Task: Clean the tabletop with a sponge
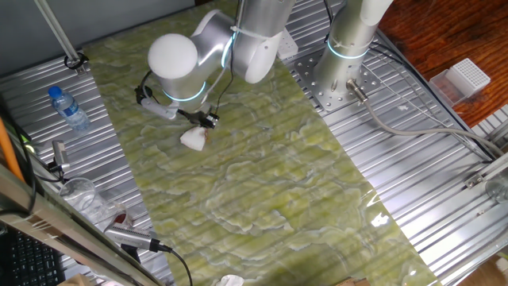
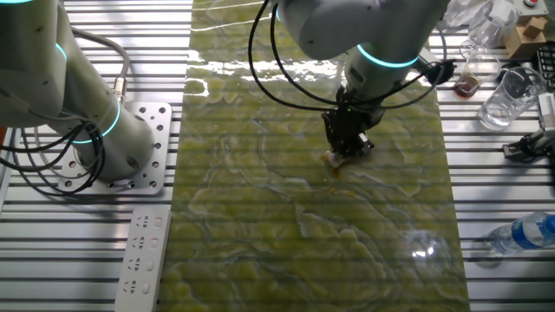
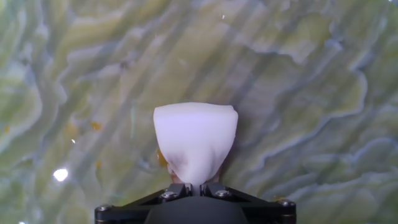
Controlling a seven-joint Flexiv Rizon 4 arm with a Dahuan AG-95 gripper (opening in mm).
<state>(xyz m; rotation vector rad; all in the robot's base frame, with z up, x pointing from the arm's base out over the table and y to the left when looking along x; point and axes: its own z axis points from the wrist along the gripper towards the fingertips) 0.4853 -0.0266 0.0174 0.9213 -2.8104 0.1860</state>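
The white sponge (image 3: 195, 142) is pinched at its waist between the fingers of my gripper (image 3: 194, 185), which is shut on it. It rests against the green-yellow marbled tabletop (image 3: 298, 93). In one fixed view the sponge (image 1: 193, 140) pokes out below the gripper (image 1: 200, 125), near the sheet's (image 1: 262, 191) far left part. From the other side the sponge (image 2: 335, 159) shows only as a small pale bit under the gripper (image 2: 345, 149). Small orange specks (image 3: 94, 126) lie on the sheet to the sponge's left.
A second arm's base (image 1: 345, 48) stands on a metal plate beside the sheet. A water bottle (image 1: 69, 109), a glass (image 2: 506, 97), a power strip (image 2: 141, 251) and a white scrap (image 1: 231, 280) at the sheet's near edge lie around it on the ribbed metal.
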